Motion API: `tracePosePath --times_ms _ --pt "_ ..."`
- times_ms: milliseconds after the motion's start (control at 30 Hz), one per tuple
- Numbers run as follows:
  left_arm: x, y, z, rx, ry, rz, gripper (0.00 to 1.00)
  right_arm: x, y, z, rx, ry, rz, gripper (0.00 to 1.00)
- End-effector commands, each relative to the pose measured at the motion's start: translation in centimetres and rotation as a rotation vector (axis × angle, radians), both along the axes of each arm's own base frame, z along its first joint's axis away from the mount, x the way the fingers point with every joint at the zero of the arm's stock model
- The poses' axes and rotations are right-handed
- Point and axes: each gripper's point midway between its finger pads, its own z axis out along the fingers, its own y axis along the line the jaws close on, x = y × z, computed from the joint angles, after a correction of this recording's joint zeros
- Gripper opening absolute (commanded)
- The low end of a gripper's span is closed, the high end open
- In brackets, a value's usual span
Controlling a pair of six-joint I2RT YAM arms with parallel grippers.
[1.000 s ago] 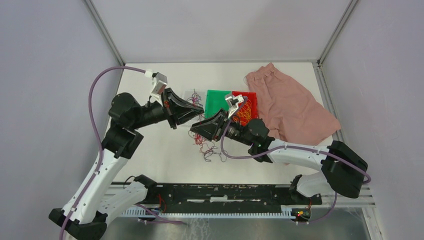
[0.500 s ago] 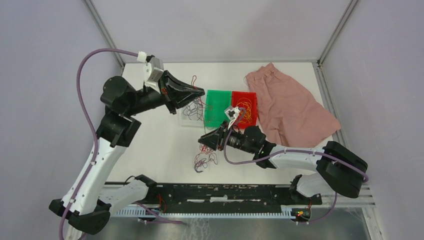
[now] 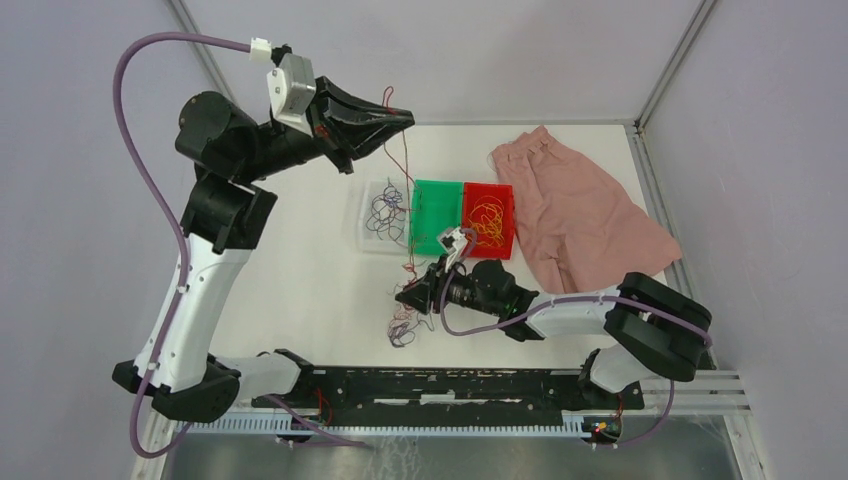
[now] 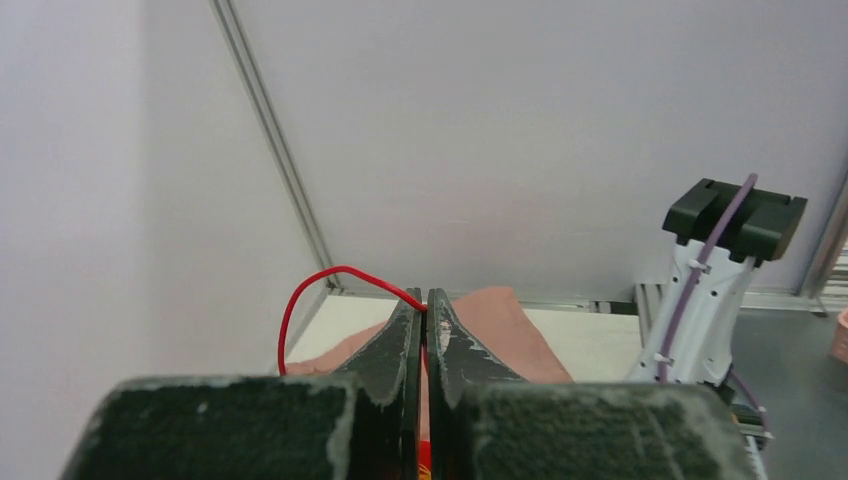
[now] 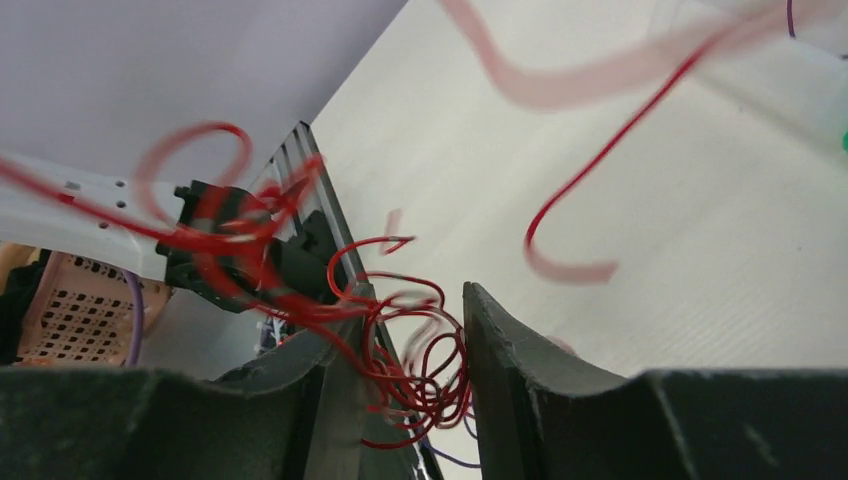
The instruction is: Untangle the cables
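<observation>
If you start with the top view, the left gripper (image 3: 402, 118) is way up over the back of the table (image 3: 300, 260). A red wire (image 3: 406, 170) hangs from its tip, down past the green tray (image 3: 440, 200) toward the right gripper (image 3: 408, 297), which hovers a little above the table. Just in front of that one lies the leftover tangle (image 3: 403, 328) of purple and red cables. Purple strands sit in the clear tray (image 3: 368, 240) and orange-yellow ones in the red tray (image 3: 508, 195). A pink cloth (image 3: 585, 215) lies off to the right, not involved.

Left wrist view: the jaws are pressed tight together, pinching the red wire right at the tips, with a loop arcing off to the left.

Right wrist view: the jaws are spread, with a knot of red coils (image 5: 415, 370) sitting in the gap between the fingers (image 5: 510, 350). It looks loose rather than clamped, but some strands are blurred, so I wouldn't swear to it.

My guess at what could bite here: nothing seems to anchor that knot, so more lift may just haul the whole clump up instead of sliding one strand free. A hard pull could also cinch the coils tighter. And the hanging wire passes right by the trays, so it might snag the sorted strands. The wire is hair-thin too, so it could slip out of the pinch.
</observation>
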Motion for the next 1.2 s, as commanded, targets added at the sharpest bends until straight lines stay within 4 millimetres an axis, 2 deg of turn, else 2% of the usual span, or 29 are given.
tracePosePath --times_ms 0,200,367,433,600,700,867,933,1000,1167 --pt "-1.4 1.0 5.5 -0.05 -0.249 0.029 0.03 -0.6 -0.2 -3.0 -0.068 0.011 -0.009 0.45" --pt "-1.8 1.6 8.8 -0.07 -0.404 0.069 0.03 -1.2 0.2 -4.7 -0.098 0.017 -0.005 0.47" --pt "-2.0 1.9 9.8 -0.069 -0.48 0.088 0.03 -1.2 0.0 -5.9 -0.117 0.03 -0.025 0.46" --pt "-2.1 1.9 9.8 -0.063 -0.495 0.092 0.03 -1.3 -0.1 -5.7 -0.103 0.026 -0.03 0.46" --pt "-2.1 2.0 8.4 -0.017 -0.507 0.1 0.03 -1.5 -1.5 -1.7 -0.061 -0.054 -0.042 0.58" --pt "-1.9 2.0 7.2 0.005 -0.506 0.104 0.03 -1.6 -3.1 1.9 -0.055 -0.135 -0.056 0.64" --pt "-2.1 2.0 6.6 0.014 -0.504 0.095 0.03 -2.3 -5.3 7.9 -0.008 -0.272 -0.062 0.72" --pt "-2.1 1.9 6.5 0.016 -0.502 0.093 0.03 -2.6 -5.4 10.5 0.027 -0.313 -0.047 0.73" --pt "-2.1 1.9 6.5 0.015 -0.5 0.091 0.03 -2.7 -5.3 12.1 0.041 -0.339 -0.039 0.74" --pt "-2.3 1.9 6.5 0.011 -0.488 0.082 0.03 -1.0 -5.1 15.7 0.054 -0.425 -0.113 0.73"
